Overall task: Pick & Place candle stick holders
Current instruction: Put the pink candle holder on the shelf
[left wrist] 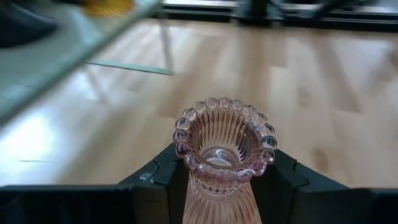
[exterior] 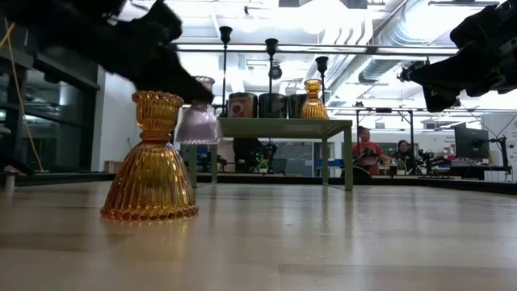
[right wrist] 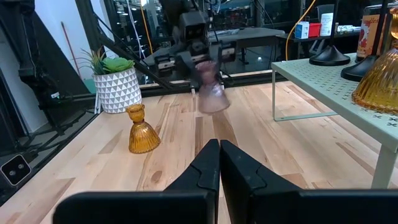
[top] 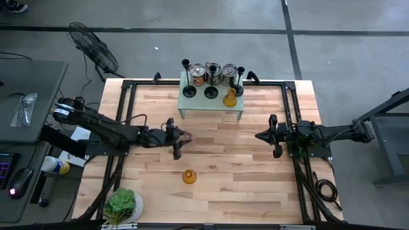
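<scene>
Aloft, left tool point(left wrist: 224, 186) clamps pink holder point(left wrist: 222, 149) — ribbed glass, beaded rim — right tool point(right wrist: 219, 163) pressed together.

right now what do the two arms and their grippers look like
Both arms are dark, nearly black, built of slim jointed segments with black cables running along them. The left gripper and right gripper each end in two flat, matte black fingers with angular, wedge-like tips. The left arm carries a white label near its base. No other markings are visible.
</scene>
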